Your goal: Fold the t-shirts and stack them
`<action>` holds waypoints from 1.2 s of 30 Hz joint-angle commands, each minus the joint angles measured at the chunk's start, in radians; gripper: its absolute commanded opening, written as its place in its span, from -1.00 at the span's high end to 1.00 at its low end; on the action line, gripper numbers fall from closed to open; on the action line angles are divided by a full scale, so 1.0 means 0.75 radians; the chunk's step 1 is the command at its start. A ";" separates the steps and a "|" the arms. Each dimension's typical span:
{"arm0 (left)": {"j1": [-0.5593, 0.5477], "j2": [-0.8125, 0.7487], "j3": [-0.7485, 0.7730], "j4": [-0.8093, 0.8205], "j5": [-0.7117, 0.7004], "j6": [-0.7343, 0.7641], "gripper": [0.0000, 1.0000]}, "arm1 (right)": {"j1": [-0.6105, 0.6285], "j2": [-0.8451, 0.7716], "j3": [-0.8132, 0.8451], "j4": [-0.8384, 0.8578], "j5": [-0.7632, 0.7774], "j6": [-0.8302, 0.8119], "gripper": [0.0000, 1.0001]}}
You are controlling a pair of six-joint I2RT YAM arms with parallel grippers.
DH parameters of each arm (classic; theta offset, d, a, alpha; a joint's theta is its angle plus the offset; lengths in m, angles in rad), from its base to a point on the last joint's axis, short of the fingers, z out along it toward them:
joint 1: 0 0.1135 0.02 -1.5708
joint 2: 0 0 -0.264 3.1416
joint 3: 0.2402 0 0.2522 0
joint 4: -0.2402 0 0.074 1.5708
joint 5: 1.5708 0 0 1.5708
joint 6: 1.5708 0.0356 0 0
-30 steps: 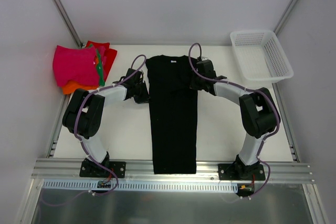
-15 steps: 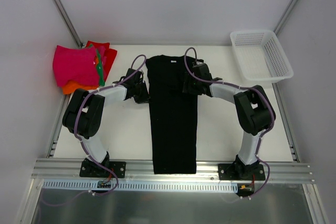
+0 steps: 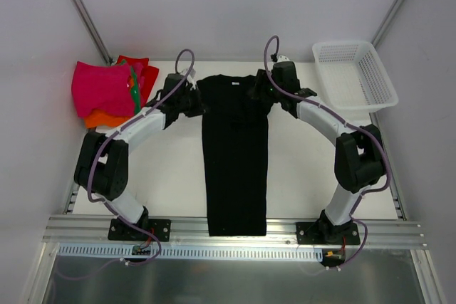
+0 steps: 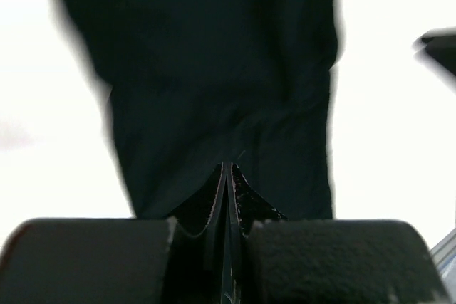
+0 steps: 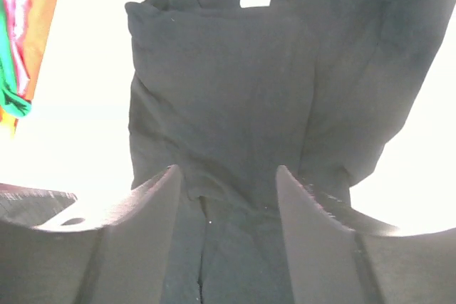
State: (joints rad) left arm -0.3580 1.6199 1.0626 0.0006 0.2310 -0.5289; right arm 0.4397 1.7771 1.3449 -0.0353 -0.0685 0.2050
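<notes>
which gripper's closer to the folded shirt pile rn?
Left. The left gripper sits at the black t-shirt's edge on the pile side, a short gap from the folded pile. The right gripper is across the shirt, at its far shoulder.

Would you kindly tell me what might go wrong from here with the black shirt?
1. The right claw stands open over the long-folded black cloth t-shirt while the left claw is shut at the opposite shoulder; a one-sided pull would probably skew the fold.
2. The shirt's hem lies across the silver aluminium rail at the near edge and might drag or catch there.
</notes>
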 commanded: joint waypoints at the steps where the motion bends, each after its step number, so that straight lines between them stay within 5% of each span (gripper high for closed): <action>1: 0.027 0.110 0.184 0.173 0.093 0.075 1.00 | -0.003 -0.056 0.023 -0.045 -0.037 -0.026 -0.11; 4: 0.103 0.314 0.354 0.189 0.234 0.029 1.00 | -0.007 -0.066 -0.018 -0.029 -0.070 -0.018 0.99; 20: 0.228 1.006 0.882 0.226 0.539 -0.391 1.00 | -0.118 0.070 0.004 0.000 -0.223 0.007 0.99; 36: 0.263 0.741 0.688 0.007 0.156 -0.273 1.00 | -0.294 0.819 0.837 -0.125 -0.612 0.203 0.99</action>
State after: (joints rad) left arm -0.1745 2.2803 1.5883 0.0669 0.4400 -0.7910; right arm 0.2237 2.3363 1.8610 -0.1127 -0.4343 0.3103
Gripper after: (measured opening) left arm 0.004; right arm 0.009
